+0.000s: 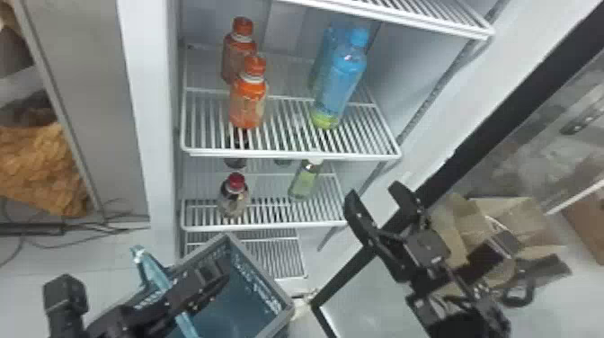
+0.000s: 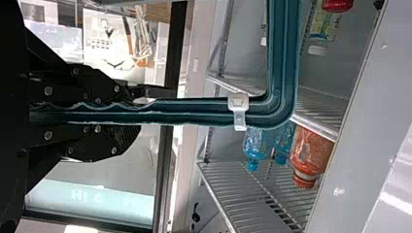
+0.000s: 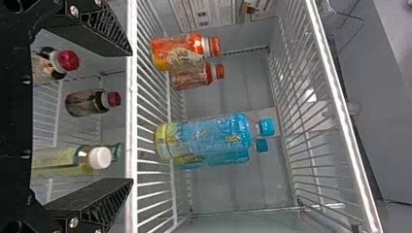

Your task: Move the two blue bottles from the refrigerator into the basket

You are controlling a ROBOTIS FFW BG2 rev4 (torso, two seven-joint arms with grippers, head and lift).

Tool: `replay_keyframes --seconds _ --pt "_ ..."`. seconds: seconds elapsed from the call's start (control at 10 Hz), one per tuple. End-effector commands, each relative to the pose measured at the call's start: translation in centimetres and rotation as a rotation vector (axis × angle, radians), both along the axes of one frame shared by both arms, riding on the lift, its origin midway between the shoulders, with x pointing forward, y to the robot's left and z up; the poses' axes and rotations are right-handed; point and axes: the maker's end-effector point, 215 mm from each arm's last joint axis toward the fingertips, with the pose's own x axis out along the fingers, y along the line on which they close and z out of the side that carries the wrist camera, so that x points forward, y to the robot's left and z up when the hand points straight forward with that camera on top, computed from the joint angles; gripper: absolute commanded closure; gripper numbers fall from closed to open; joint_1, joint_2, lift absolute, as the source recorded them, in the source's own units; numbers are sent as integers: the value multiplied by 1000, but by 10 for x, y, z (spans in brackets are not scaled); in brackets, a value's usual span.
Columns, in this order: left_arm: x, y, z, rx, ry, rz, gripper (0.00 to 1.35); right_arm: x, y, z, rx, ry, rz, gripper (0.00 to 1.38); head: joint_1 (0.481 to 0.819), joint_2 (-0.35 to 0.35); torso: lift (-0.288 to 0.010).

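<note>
From the head view, the right gripper [image 1: 375,196], its fingers spread well apart with nothing between them, is nearer the robot than the shelves and to the right of the bottles. The white front edge of the wire shelf [image 1: 292,155] comes between that gripper and the front blue bottle [image 1: 338,85]. Farther from the gripper, just behind this bottle, is the rear blue bottle [image 1: 321,63], partly covered by it. Left of the pair, on the same shelf, stand two orange bottles [image 1: 248,103], one behind the other. A higher rack [image 1: 418,22] stretches over them. The open door [image 1: 391,215] stands close by the gripper, with cardboard [image 1: 508,215] beyond the arm.

Both blue bottles stand upright, caps up, long axes vertical. The right wrist view has their bases nearer the gripper's fingers and their caps farther off, and both caps can be told apart. It also gives, on the level below, bottles with dark red caps and a pale green bottle [image 3: 73,160] with a white cap, close between the fingers.

The left gripper [image 1: 195,287] is clamped on the handle [image 1: 155,272] of the basket [image 1: 284,310], to the robot's left of the right one. Its wrist view shows a white clip [image 2: 238,111] on the handle, beyond the fingertips, and blue bottles past the handle.
</note>
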Motion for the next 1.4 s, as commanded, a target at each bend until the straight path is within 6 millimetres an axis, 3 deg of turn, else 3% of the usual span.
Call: replay_keyframes --seconds 0.0,1.0,1.3 --pt "0 1 0 2 0 1 1202 19 7 6 11 -8 5 119 695 -350 0" --pt "-2 0 0 3 -1 -12 1202 120 -7 25 31 6 -62 114 695 -350 0" --pt "-2 0 0 2 -1 -11 1202 155 10 25 42 18 -33 113 695 -350 0"
